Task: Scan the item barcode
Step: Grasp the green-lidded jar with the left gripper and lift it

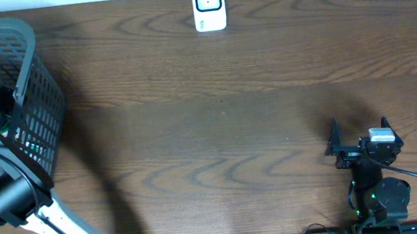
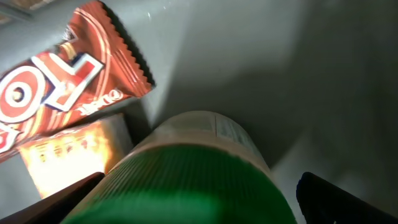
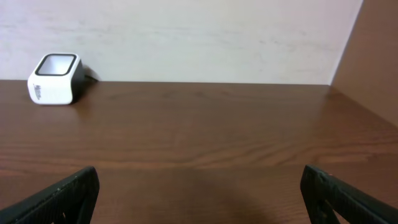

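Over at the far left of the table [image 1: 218, 132] stands a dark mesh basket [image 1: 43, 104], and the left arm [image 1: 13, 202] reaches down into it. Inside, the left gripper [image 2: 199, 202] is spread wide, one finger on either side of a green-lidded container [image 2: 186, 168] with a pale label. It looks released rather than clamped, though the view is too close to tell whether the fingers [image 2: 65, 202] touch it. Just beyond the container lie a red-brown snack wrapper [image 2: 62, 81] and a yellowish packet [image 2: 68, 158], the wrapper overlapping the packet. The white barcode scanner [image 1: 209, 5] sits at the far edge, mid-table, well apart from the basket. The right gripper [image 1: 361, 145] rests near the front right, jaws wide, holding nothing, pointing toward the far edge, right of the scanner.
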Controlling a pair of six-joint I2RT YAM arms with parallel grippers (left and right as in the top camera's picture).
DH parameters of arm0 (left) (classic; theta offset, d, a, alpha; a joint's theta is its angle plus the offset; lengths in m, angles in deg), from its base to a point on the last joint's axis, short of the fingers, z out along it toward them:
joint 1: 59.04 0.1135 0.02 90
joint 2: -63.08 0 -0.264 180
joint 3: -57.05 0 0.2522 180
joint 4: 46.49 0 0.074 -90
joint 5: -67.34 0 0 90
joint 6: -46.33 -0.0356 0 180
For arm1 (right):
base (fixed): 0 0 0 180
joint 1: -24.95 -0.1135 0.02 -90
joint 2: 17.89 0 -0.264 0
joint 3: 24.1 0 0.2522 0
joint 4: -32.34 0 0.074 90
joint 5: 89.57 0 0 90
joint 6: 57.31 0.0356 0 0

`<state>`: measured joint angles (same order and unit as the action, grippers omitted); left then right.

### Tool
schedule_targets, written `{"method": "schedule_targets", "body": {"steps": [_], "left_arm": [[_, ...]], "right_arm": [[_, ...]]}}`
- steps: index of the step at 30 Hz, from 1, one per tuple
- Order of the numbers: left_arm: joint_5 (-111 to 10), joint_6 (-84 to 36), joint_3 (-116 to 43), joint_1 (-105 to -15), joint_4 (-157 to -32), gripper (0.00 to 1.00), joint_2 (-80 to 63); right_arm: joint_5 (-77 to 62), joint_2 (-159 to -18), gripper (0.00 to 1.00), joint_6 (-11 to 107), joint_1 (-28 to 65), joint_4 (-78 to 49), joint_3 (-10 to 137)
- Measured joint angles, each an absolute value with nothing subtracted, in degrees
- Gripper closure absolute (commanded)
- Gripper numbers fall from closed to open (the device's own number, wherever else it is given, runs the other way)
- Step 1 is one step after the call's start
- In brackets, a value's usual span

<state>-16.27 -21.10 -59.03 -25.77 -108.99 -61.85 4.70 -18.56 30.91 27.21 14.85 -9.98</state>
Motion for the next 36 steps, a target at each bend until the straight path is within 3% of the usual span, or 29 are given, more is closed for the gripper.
{"method": "schedule_targets", "body": {"steps": [4,18,22,36], "left_arm": [[-16.2,-20.9,-59.0,-25.8,-107.9,0.07,-62.1],[-15.9,-20.9,-59.0,-25.7,-107.1,0.08,-62.1],[-15.7,-20.6,-59.0,-25.7,-107.1,0.23,-62.1],[-15.2,-20.6,-59.0,-25.5,-109.2,0.32,-62.1]], "right_arm": [[4.7,-18.6,0.01,30.9,27.2,14.9,-10.0],[4.7,-18.6,0.01,30.9,27.2,14.9,-10.0],[4.7,-18.6,0.01,30.9,27.2,14.8,-10.0],[4.7,-18.6,0.01,30.9,27.2,14.9,-10.0]]}}
